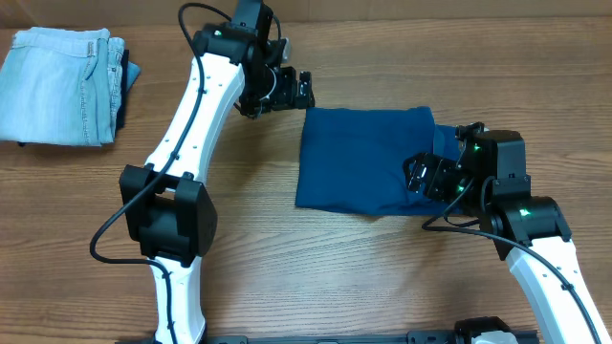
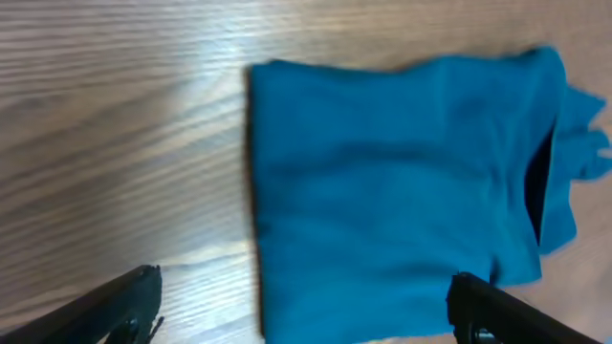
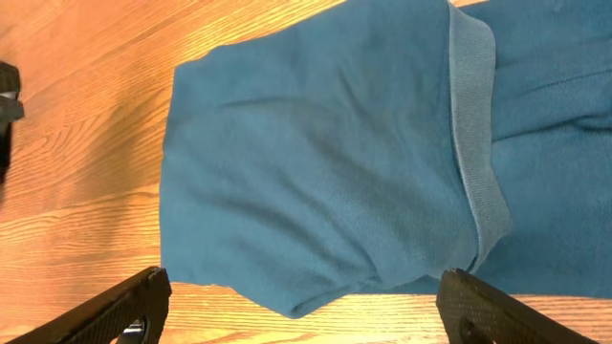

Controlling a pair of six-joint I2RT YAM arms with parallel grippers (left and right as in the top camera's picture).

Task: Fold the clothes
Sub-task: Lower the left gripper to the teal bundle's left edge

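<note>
- The right gripper [image 1: 422, 176], nearest, hangs over the right edge of the deep teal-blue knit polo shirt [image 1: 356, 161]. Its jaws are spread wide and pinch nothing.
- The shirt lies mid-way across the brown wooden table [image 1: 287, 277] as a compact rectangle, with a ribbed sleeve cuff tucked across it. Folding looks nearly done, with perhaps one more fold or a tidy-up left.
- The left gripper [image 1: 304, 89], just beyond the shirt's far left corner, is also spread and empty.
- Farthest left, the pale light-blue denim jeans [image 1: 57, 84] sit folded, well apart from the shirt.

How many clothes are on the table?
2. A folded teal shirt lies just right of the middle. Pale jeans sit folded in the far left corner. A dark edge beside the jeans may be another piece, partly hidden.
</note>
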